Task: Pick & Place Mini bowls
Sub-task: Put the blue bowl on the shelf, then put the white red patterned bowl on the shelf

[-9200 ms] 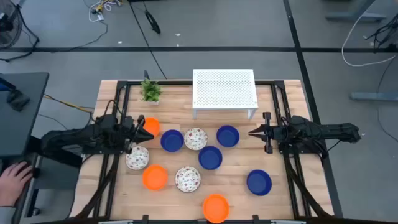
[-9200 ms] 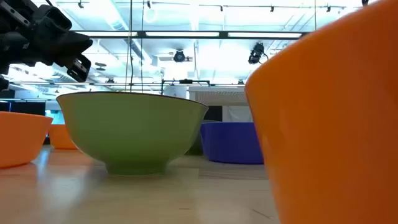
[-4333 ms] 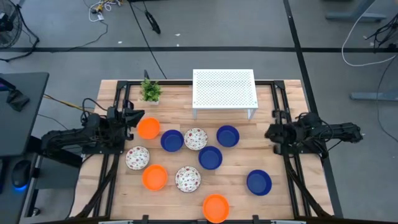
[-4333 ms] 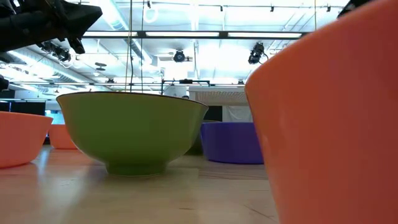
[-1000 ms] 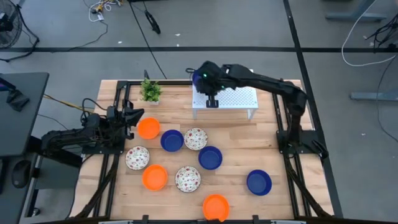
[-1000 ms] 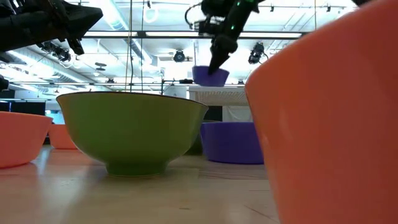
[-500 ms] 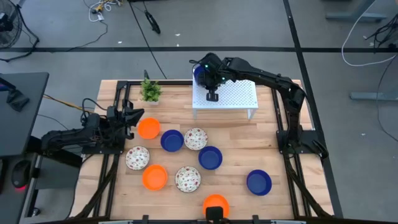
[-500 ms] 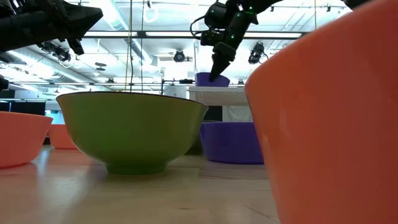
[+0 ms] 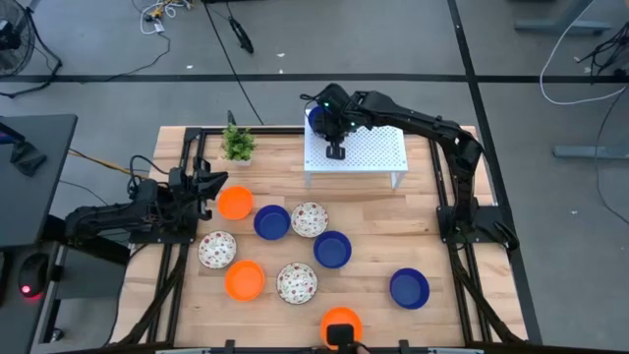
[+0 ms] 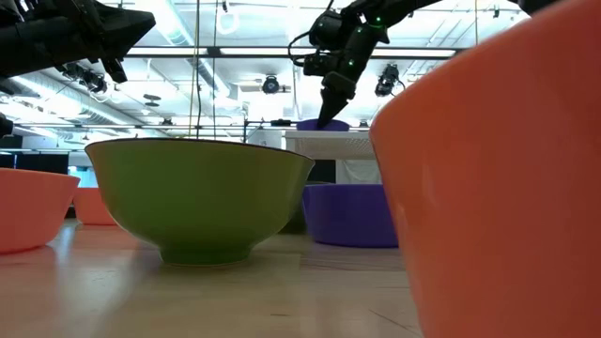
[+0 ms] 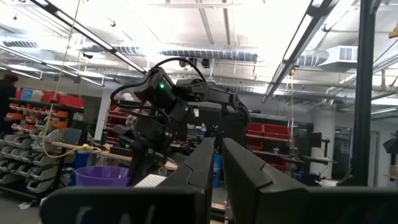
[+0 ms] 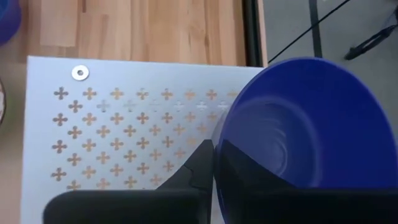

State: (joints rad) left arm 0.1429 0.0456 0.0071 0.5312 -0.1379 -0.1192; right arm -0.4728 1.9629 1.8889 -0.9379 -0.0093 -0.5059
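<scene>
While the right gripper (image 9: 333, 138) reaches over the far left corner of the white perforated stand (image 9: 364, 147), its narrowly parted fingers straddle the rim of a blue mini bowl (image 12: 305, 130) resting on that corner. Nearer than the stand, the other mini bowls (image 9: 295, 251) sit on the table (image 9: 432, 251). Left of them, the left gripper (image 9: 218, 189) waits with fingers almost together, holding nothing.

No legible text, label, brand, number or sign is found in any view. The white perforated stand (image 12: 118, 130) carries only a pattern of cross-shaped cut-outs (no lettering). Red bins on the shelving (image 11: 31, 109) at the left of the left wrist view show no readable marking.
</scene>
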